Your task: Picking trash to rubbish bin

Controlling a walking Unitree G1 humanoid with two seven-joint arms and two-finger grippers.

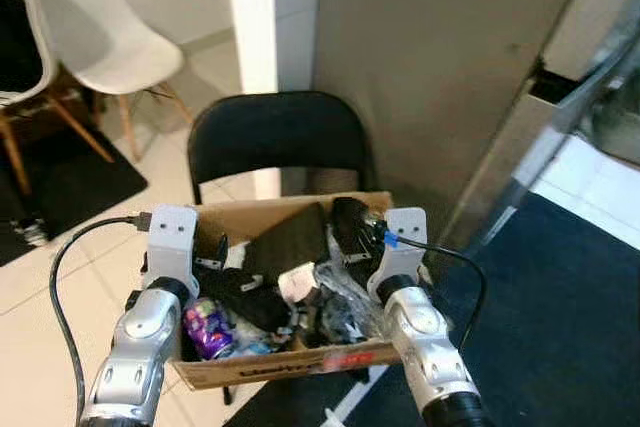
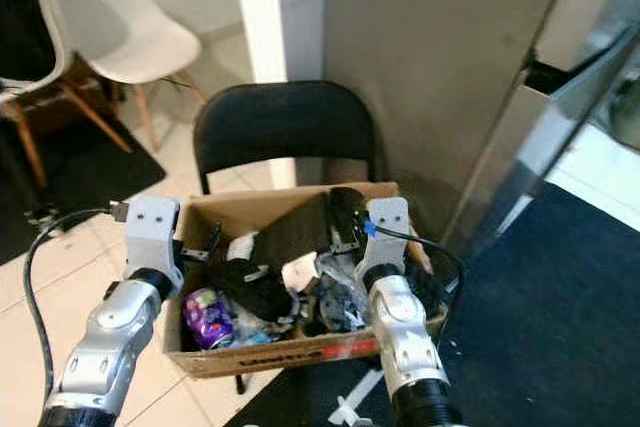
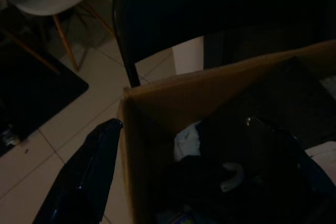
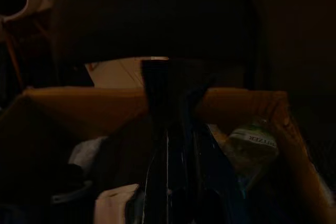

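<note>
A brown cardboard box full of trash rests on the seat of a black folding chair. Inside lie a purple wrapper, a crumpled white paper, a flat black piece and a clear plastic bottle. My left gripper hangs open over the box's left corner, with one finger outside the wall and the other inside. My right gripper is closed above the trash at the box's right side, with a black piece of trash held between its fingers.
A white shell chair with wooden legs stands at the back left beside a black mat. A grey wall panel rises right behind the folding chair. Dark blue carpet covers the floor on the right, pale tiles on the left.
</note>
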